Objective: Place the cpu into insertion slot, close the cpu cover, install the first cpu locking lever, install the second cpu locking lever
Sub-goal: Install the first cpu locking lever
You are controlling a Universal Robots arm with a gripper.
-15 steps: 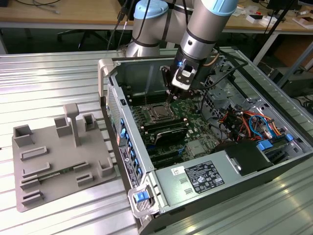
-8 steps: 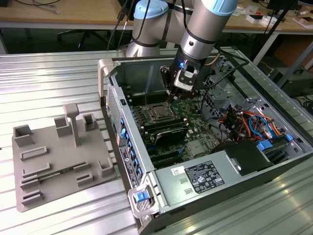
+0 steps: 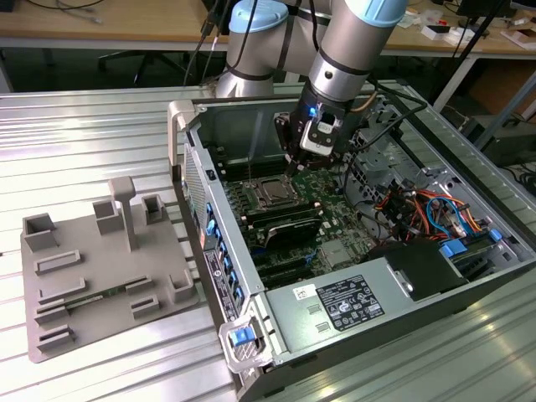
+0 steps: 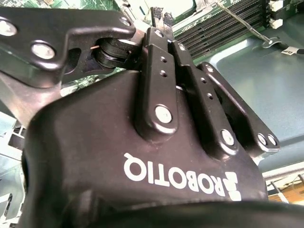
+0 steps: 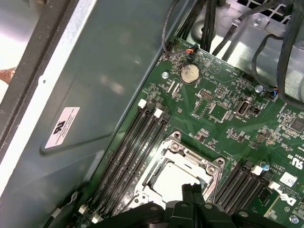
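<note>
The insertion slot (image 3: 272, 194) sits in the green board inside the open computer case. In the first wrist view the cpu (image 5: 171, 183) lies in it, silver top up. The cpu cover (image 5: 190, 156), a silver frame, lies flat around the cpu. My gripper (image 3: 293, 167) hangs just above the slot's far edge. Its black fingertips (image 5: 188, 191) stand close together over the cpu, holding nothing that I can see. In the second wrist view the gripper (image 4: 160, 16) is shut, and a thin bent wire lever (image 4: 259, 32) stands raised over the memory slots.
Long black memory slots (image 5: 130, 152) flank the socket. A coin battery (image 5: 189, 73) and small chips lie beyond it. The case wall (image 5: 109, 71) rises close by. A black finned module (image 3: 289, 228), cable bundles (image 3: 419, 205) and a grey fixture tray (image 3: 92, 276) are nearby.
</note>
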